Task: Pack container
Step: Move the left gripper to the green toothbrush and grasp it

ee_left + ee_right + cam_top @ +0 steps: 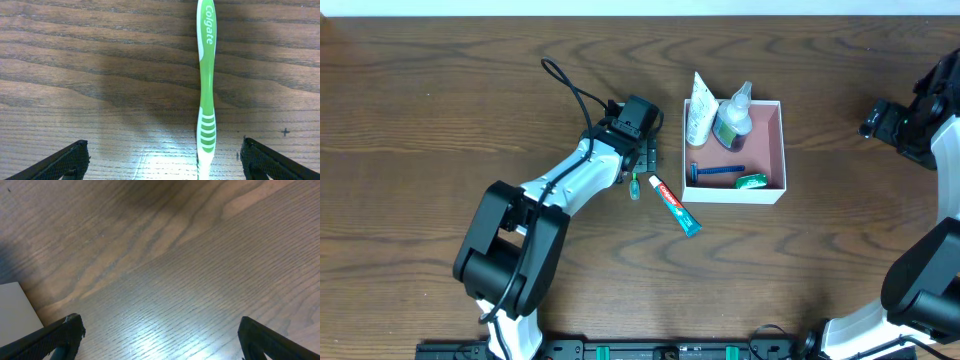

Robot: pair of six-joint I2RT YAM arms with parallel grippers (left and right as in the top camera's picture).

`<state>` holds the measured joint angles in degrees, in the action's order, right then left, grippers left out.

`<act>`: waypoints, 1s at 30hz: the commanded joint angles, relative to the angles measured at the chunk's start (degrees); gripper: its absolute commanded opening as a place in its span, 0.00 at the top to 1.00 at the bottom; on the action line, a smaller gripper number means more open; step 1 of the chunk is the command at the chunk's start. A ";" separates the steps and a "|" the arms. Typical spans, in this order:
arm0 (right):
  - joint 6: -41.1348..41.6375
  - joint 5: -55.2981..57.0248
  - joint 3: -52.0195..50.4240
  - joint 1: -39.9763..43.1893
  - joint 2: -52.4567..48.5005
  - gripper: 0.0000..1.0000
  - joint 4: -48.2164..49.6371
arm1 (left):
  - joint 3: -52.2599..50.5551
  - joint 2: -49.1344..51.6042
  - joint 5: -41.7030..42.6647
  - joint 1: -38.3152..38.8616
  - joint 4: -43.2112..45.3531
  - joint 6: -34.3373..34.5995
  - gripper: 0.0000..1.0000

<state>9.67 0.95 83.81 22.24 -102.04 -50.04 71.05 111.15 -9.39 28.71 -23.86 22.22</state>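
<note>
The container [734, 194] is a square white-walled box with a pink inside, right of centre. In it are a white tube [699, 116], a small clear bottle [731, 118], a blue razor [718, 172] and a small green item [751, 181]. A green Colgate toothbrush [207, 90] lies on the wood; its end [634, 187] shows beneath my left gripper [640, 160]. That gripper [162, 161] is open just over the handle, which lies nearer the right finger. A toothpaste tube [676, 205] lies left of the box. My right gripper [876, 121] hangs open at the far right, empty [160, 335].
The table is dark brown wood [420, 100]. A flat white corner [15, 312] shows at the left edge of the right wrist view. The left arm's black cable [570, 90] loops over the table behind the arm.
</note>
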 commanded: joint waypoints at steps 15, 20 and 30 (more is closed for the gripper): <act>0.57 0.31 -0.11 0.24 -0.42 0.01 0.02 | 0.07 4.33 -0.04 0.90 1.14 -0.76 0.04; 0.57 0.31 -0.11 0.24 -0.42 0.01 0.02 | 0.07 4.33 -0.04 0.90 1.75 -0.76 0.18; 0.57 0.31 -0.11 0.24 -0.42 0.01 0.02 | 0.07 4.33 0.31 0.90 1.73 -0.74 0.60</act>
<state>9.67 0.95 83.81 22.24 -102.04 -50.04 71.07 114.41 -9.19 29.47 -22.06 22.06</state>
